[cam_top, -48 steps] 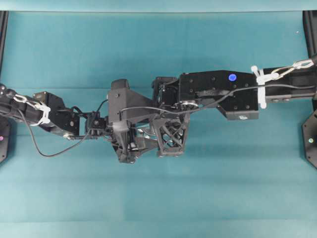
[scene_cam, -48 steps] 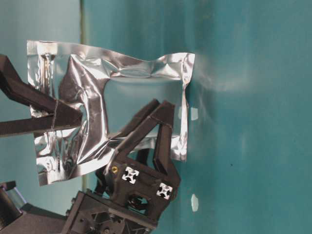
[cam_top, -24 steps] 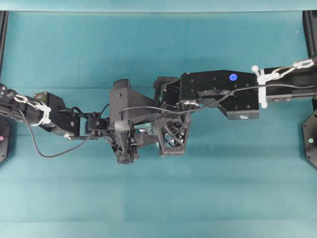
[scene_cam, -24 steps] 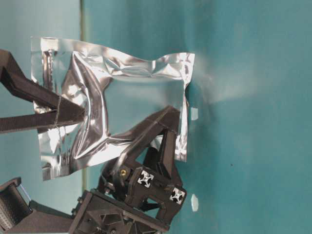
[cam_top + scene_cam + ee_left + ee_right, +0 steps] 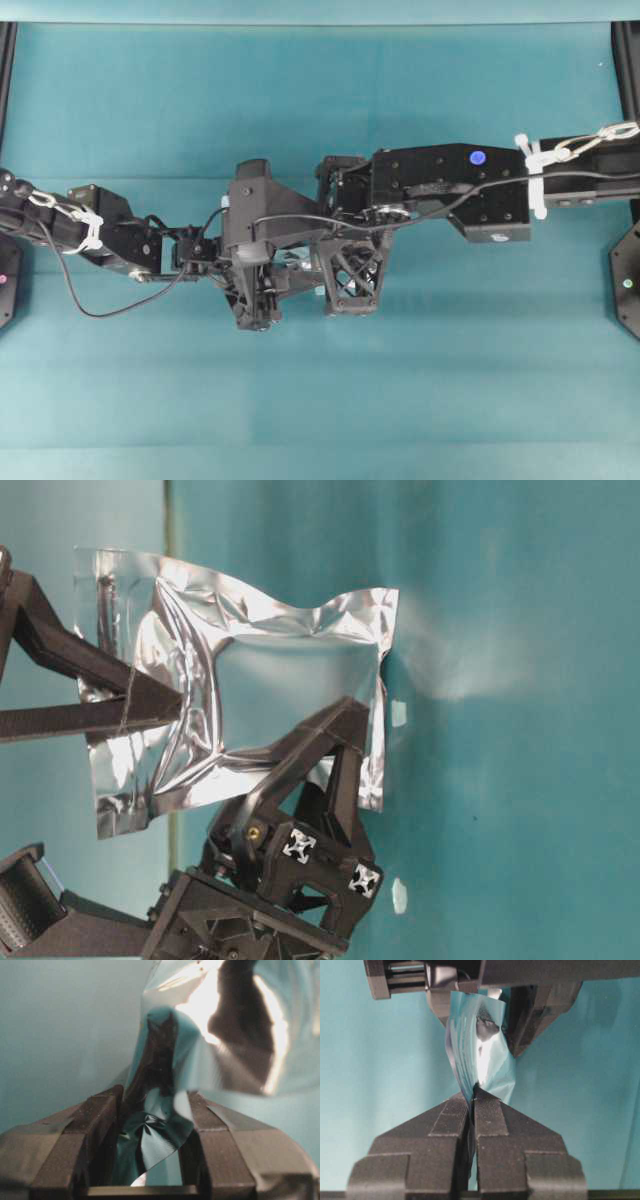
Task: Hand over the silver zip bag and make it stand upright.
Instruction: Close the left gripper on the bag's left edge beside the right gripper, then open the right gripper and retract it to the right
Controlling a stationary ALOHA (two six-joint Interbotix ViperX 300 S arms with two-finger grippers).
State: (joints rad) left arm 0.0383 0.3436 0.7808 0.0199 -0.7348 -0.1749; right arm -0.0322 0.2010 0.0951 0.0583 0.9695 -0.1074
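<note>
The silver zip bag, a crinkled foil pouch, hangs between both grippers with its lower sealed edge against the teal table. My right gripper is shut on the bag's thin top edge; in the table-level view it enters from the left. My left gripper is shut on the bag's puffed lower body, foil filling the gap between its fingers; the same gripper shows at table level. From overhead the arms meet mid-table, left gripper beside right gripper, and hide almost all of the bag.
Two tiny white scraps lie on the table near the bag's lower edge. Black frame posts stand at the table's left and right edges. A loose cable loops off the left arm.
My left gripper's jaws have closed from wide open onto the bag's lower part. The bag's top has tipped slightly with the right gripper, which stayed shut.
</note>
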